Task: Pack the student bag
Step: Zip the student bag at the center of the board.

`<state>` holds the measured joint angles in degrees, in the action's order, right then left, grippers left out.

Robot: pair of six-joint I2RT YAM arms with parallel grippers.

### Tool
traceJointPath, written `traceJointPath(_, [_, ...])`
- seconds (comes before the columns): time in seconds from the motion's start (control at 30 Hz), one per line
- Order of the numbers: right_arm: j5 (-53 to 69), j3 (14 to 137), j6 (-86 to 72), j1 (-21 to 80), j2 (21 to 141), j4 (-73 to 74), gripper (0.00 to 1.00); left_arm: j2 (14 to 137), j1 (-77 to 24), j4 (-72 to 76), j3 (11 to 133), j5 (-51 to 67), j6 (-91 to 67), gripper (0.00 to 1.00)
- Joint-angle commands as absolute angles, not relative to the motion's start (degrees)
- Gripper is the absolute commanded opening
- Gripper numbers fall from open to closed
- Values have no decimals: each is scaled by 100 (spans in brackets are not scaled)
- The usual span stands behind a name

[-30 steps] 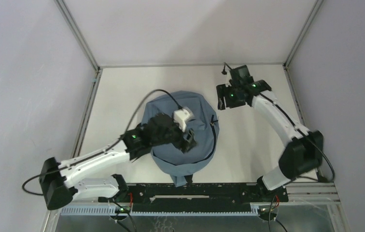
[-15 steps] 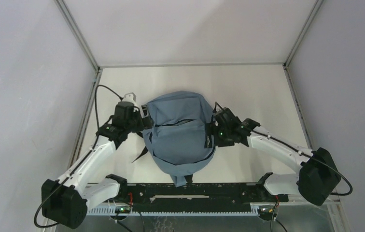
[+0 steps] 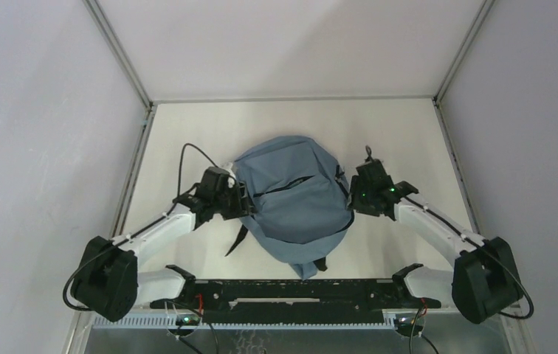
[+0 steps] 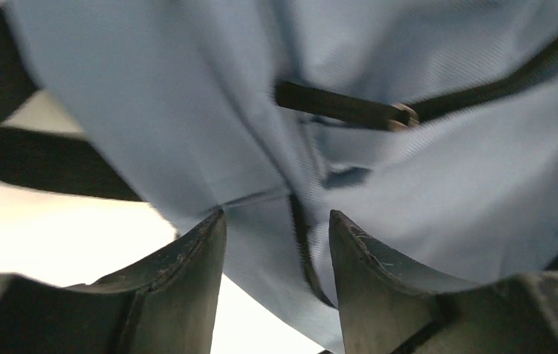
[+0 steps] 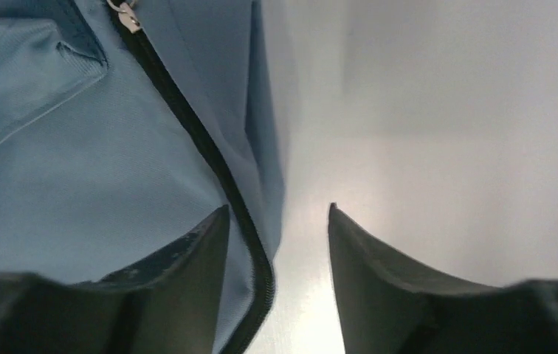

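Observation:
The student bag (image 3: 294, 195), soft blue-grey fabric with a dark front zip, lies in the middle of the table. My left gripper (image 3: 241, 200) is at its left edge. In the left wrist view the left gripper (image 4: 276, 214) stands open, astride a fold of bag fabric (image 4: 261, 243) with a dark seam. A black strap (image 4: 47, 166) runs off to the left. My right gripper (image 3: 351, 193) is at the bag's right edge. The right gripper (image 5: 278, 208) is also open: the zipped edge (image 5: 209, 169) lies against its left finger, and bare table shows before the other.
A loose black strap (image 3: 235, 242) trails onto the table at the bag's lower left. Grey walls and metal frame posts (image 3: 117, 51) enclose the table. A black rail (image 3: 291, 289) runs along the near edge between the arm bases.
Both arms swung in to the bag's two sides, the left from above it and the right from farther away. The bag shifted slightly right. Both pairs of jaws narrowed.

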<state>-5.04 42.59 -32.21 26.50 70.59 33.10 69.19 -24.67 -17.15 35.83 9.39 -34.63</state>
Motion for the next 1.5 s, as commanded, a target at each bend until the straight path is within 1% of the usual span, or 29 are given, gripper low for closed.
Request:
traceJointPath(0.0, [-645,4470,-2690,2538,6224,3372,69,6917,-2939,-1044,3574,1550,-3762,56])
traceJointPath(0.03, [-649,4579,-2662,2642,6064,3345,73,6875,-2944,-967,3555,1636,-3796,54])
traceJointPath(0.13, [-745,4966,-2649,3133,5839,3106,76,6653,-2931,-1055,3637,1554,-3716,53])
traceJointPath(0.17, [-753,5094,-2617,3321,5866,2915,75,6567,-2916,-1150,3698,1459,-3654,53])
traceJointPath(0.23, [-756,5358,-2409,3718,6087,2567,73,6355,-2807,-1370,3781,1333,-3620,59])
traceJointPath(0.33, [-926,6031,-1762,4392,6895,2415,68,6033,-2346,-1612,3750,1393,-3761,64])
traceJointPath(0.4, [-1085,6731,-1187,4807,7563,2500,66,5824,-1958,-1873,3719,1447,-3840,65])
traceJointPath(0.5, [-1002,7502,-164,5348,8594,2492,64,5676,-1347,-2523,3771,1405,-3959,66])
traceJointPath(0.6, [-1040,8205,821,5703,9490,2645,60,5735,-824,-2880,3770,1728,-4081,66])
traceJointPath(0.63, [-1108,8432,1092,5779,9782,2734,57,5738,-692,-2905,3717,1846,-4119,66])
traceJointPath(0.73, [-1241,9042,1475,5862,10478,2974,54,5650,-451,-2852,3510,1947,-4201,65])
traceJointPath(0.9, [-1169,9548,1806,5854,11094,3376,54,5473,-396,-2888,3361,1897,-4101,65])
traceJointPath(1.13, [-997,9602,2072,5854,11301,3825,54,5473,-399,-2834,3296,1870,-4069,65])
traceJointPath(1.37, [-990,9583,2143,5862,11481,3649,56,5534,-400,-2769,3287,1895,-4061,65])
traceJointPath(1.47, [-1242,9602,2138,5862,11609,3524,55,5522,-396,-2760,3271,1888,-4061,65])
